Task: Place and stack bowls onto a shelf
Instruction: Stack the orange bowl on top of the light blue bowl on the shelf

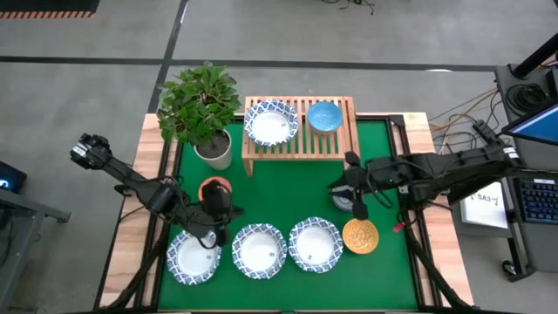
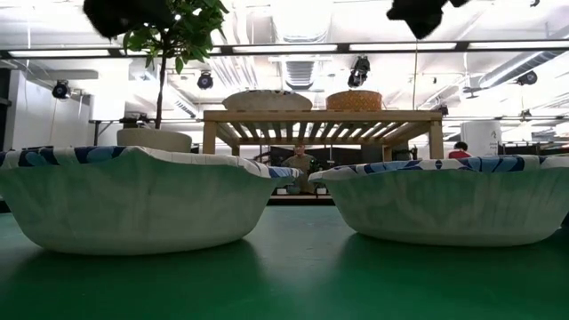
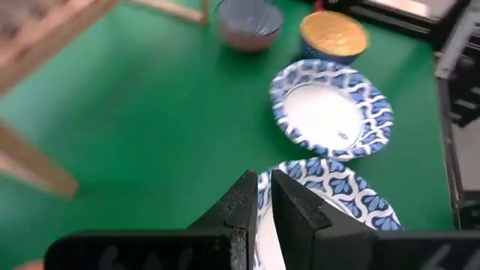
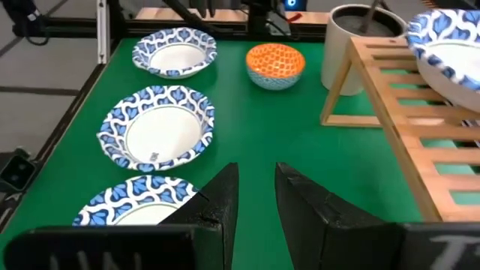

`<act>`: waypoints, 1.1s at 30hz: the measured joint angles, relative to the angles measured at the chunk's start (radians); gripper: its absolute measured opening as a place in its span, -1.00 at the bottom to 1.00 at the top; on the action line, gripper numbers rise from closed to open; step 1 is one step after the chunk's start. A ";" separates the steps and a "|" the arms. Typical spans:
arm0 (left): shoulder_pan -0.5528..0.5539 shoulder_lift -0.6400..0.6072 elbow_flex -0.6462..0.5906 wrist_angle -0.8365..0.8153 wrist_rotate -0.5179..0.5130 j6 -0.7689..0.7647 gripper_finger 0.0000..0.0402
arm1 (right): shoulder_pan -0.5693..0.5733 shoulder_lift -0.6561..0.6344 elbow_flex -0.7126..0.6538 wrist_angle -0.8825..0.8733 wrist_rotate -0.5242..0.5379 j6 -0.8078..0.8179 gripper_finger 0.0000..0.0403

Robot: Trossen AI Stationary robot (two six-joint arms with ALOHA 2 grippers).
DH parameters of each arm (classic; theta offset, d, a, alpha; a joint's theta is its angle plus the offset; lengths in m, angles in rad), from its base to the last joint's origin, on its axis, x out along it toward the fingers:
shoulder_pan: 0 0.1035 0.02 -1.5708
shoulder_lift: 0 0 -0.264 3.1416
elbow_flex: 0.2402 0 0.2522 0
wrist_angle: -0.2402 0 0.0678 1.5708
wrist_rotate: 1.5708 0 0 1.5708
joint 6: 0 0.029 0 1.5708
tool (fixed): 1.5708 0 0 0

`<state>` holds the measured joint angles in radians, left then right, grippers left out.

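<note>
The shelf point(image 1: 301, 146) stands at the table's far side, with a white blue-rimmed bowl point(image 1: 270, 123) and the light blue bowl point(image 1: 324, 116) resting on its slats. Three more white bowls point(image 1: 193, 258) point(image 1: 259, 251) point(image 1: 315, 245) sit in a row along the near edge. The golden yellow bowl point(image 1: 359, 235) is at the right end of that row. The orange-red bowl point(image 1: 215, 187) sits by the pot. My left gripper point(image 3: 265, 184) hovers over the row's left end, its fingers a narrow gap apart. My right gripper point(image 4: 256, 176), open, hovers over the dark patterned bowl point(image 3: 247, 26).
A potted plant in a white pot point(image 1: 214, 150) stands left of the shelf. Open green mat point(image 1: 288, 196) lies between the shelf and the bowl row. Cables and a keyboard point(image 1: 534, 201) lie off the table's right edge.
</note>
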<state>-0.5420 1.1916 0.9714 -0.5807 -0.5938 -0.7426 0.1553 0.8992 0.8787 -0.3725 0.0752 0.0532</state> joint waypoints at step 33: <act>0.246 0.312 0.156 -0.569 0.455 -0.532 -0.57 | 0.002 -0.210 -0.197 0.121 0.001 -0.179 -0.59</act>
<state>-0.2956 1.5033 1.1274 -1.1502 -0.1385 -1.2748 0.1574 0.6888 0.6817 -0.2519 0.0761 -0.1258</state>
